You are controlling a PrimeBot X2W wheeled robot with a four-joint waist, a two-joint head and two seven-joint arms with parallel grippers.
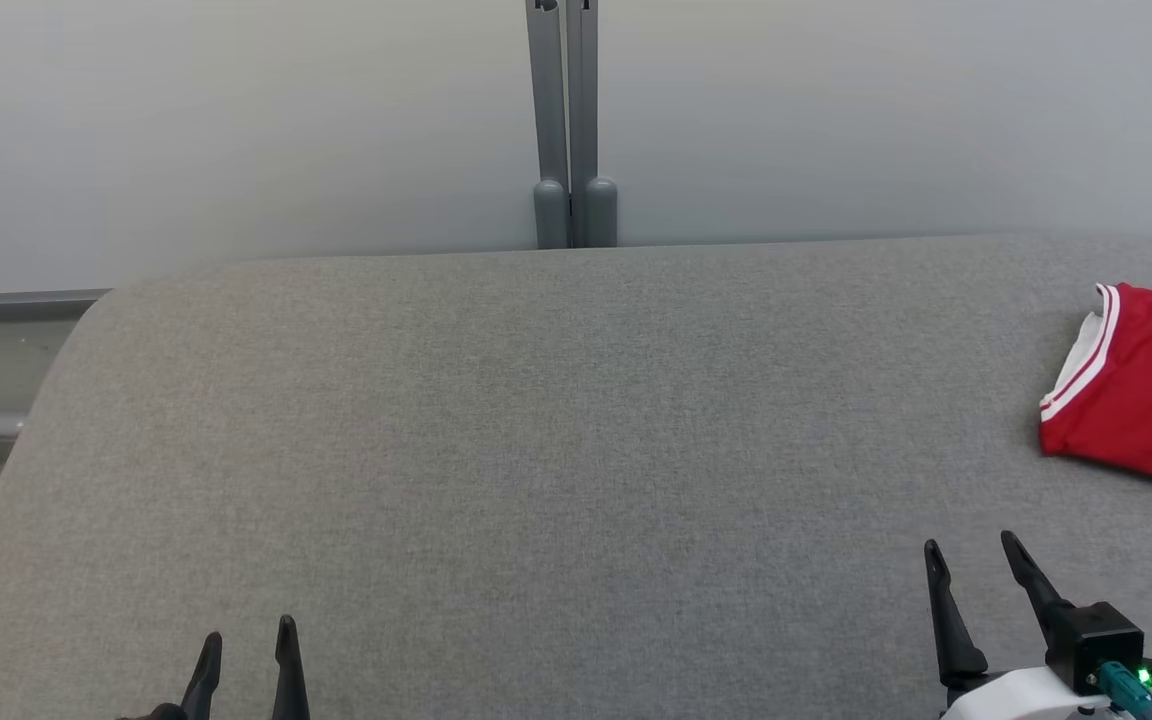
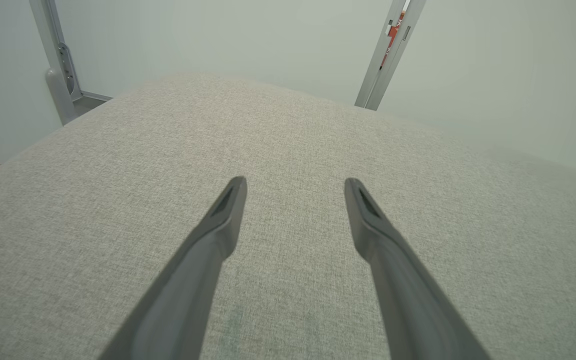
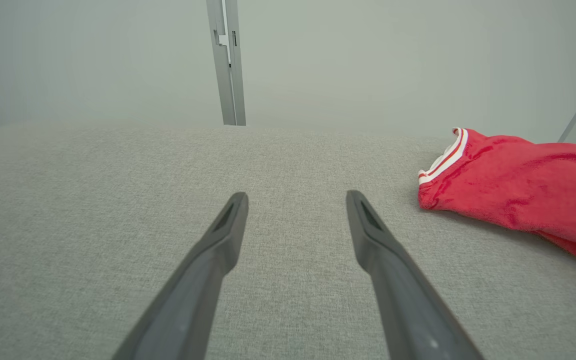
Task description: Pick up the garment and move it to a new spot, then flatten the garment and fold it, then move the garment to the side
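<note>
The garment (image 1: 1141, 395) is red with a white-striped collar and lies folded at the right edge of the grey padded table (image 1: 536, 420), partly cut off by the head view's border. It also lies at the right of the right wrist view, garment (image 3: 518, 185). My right gripper (image 1: 971, 550) is open at the lower right, a short way in front of and left of the garment, touching nothing. In its own view the right gripper (image 3: 295, 197) holds nothing. My left gripper (image 1: 248, 635) is open at the lower left; the left gripper (image 2: 295, 182) hovers over bare fabric.
A pale wall stands behind the table, with a grey double post (image 1: 566, 130) at the back middle. A grey rail (image 1: 6, 305) runs past the table's rounded left corner. The post (image 2: 388, 55) and another upright (image 2: 58, 75) stand beyond the far edge.
</note>
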